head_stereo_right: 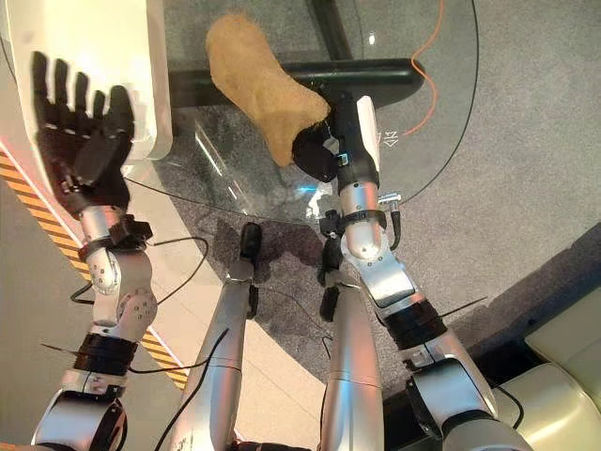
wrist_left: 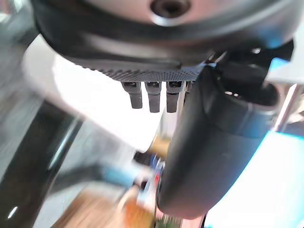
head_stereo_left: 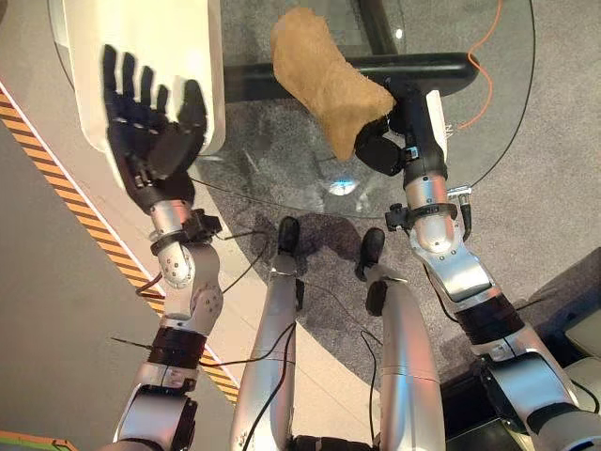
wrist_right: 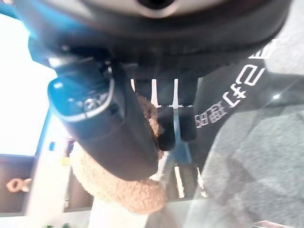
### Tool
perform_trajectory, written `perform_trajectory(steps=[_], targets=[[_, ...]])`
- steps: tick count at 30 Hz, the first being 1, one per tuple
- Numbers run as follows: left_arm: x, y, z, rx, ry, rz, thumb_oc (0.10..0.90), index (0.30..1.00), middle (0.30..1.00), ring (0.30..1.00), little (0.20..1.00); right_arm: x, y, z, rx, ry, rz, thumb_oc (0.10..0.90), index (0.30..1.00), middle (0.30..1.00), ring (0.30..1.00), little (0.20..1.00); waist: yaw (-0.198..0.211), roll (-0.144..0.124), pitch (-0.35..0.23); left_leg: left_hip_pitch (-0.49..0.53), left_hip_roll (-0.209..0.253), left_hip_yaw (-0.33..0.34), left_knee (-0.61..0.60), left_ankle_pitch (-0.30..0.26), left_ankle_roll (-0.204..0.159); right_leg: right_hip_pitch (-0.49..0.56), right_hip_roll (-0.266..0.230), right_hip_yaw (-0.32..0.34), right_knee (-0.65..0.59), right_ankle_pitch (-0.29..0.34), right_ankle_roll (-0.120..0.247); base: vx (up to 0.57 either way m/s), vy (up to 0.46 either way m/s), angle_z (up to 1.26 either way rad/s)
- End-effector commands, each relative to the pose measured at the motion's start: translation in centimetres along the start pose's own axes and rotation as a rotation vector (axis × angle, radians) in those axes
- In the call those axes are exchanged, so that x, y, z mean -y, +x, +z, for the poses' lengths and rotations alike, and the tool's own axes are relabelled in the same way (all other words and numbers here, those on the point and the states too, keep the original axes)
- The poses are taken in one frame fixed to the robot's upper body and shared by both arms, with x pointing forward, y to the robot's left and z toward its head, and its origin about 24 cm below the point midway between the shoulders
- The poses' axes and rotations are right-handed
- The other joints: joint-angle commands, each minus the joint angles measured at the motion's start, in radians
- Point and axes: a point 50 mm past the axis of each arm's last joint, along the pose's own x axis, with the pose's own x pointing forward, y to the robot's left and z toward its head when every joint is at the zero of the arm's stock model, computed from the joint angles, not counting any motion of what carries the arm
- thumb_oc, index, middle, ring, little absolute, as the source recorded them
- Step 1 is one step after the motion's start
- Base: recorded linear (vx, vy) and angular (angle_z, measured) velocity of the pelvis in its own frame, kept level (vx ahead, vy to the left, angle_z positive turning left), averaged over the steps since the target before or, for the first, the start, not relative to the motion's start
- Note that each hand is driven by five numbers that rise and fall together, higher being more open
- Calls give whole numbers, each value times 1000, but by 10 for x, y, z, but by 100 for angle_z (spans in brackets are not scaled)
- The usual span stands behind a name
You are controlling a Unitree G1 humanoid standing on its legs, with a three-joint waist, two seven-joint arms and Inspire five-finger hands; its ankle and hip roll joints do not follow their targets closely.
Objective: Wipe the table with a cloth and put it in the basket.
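The tan fuzzy cloth [head_stereo_left: 324, 80] is held up above the round glass counter [head_stereo_left: 498, 132], stretched from its far middle back toward the near edge, where its lower end is bunched. That near end is pinched by the right hand [head_stereo_left: 380, 146]: in the right wrist view the thumb [wrist_right: 111, 130] presses into the pile of the cloth [wrist_right: 118, 190] while the fingers [wrist_right: 178, 123] curl down on the other side of it. The hand sits over the glass close to the counter's near rim, with the silver forearm running back toward the lower right. Beneath the glass a black bar [head_stereo_left: 413, 68] of the counter's frame crosses behind the cloth, and an orange cable [head_stereo_left: 484, 66] trails over the grey carpet to the right. At the left a white, smooth-sided basket [head_stereo_left: 202, 56] stands by the counter's left edge. The left hand [head_stereo_left: 150, 127] is held up in front of it, palm down, fingers spread and straight, holding nothing.
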Motion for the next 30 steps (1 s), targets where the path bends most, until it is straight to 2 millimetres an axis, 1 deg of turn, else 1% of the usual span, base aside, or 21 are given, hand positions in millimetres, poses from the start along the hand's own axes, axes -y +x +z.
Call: perform_trajectory(steps=[1,5,11,20,26,27,30], targets=[[21,9,32,138,-108,-148,800,900,900,900,900,9,-3,94,497,189,-15,100,300,300,300,200,-14,17,-26,57,-64,86,-70,19,112,73,30,3,-43,-1,31,0,0,0],[29,8,28,89,-183,-216,800,900,900,900,900,11,-7,100,542,206,6,100,300,300,300,200,-24,18,-26,62,-63,90,-70,18,113,74,27,5,-47,4,34,0,0,0],[39,8,19,-4,-359,-306,800,900,900,900,900,11,-10,105,581,229,27,100,300,300,300,200,-35,17,-26,73,-61,97,-74,18,113,82,27,9,-54,9,38,0,0,0],[64,12,14,-88,-579,-437,800,900,900,900,900,7,-8,114,618,247,69,100,300,300,300,200,-49,16,-26,81,-57,106,-82,19,110,86,26,17,-69,15,41,0,0,0],[79,12,12,-123,-671,-504,800,900,900,900,900,2,-8,120,640,264,103,100,300,300,300,200,-55,14,-26,82,-55,110,-85,18,108,86,27,19,-75,15,40,-2,0,-1],[83,12,12,-129,-679,-521,800,900,900,900,900,1,-7,122,646,267,107,100,300,300,300,200,-55,14,-26,81,-55,110,-86,19,108,85,27,19,-74,15,39,-10,-2,-4],[87,13,13,-137,-677,-523,800,900,900,900,900,0,-8,124,657,274,108,100,300,300,300,200,-56,13,-26,84,-55,110,-90,20,107,88,27,19,-78,15,41,-3,-2,-2]])
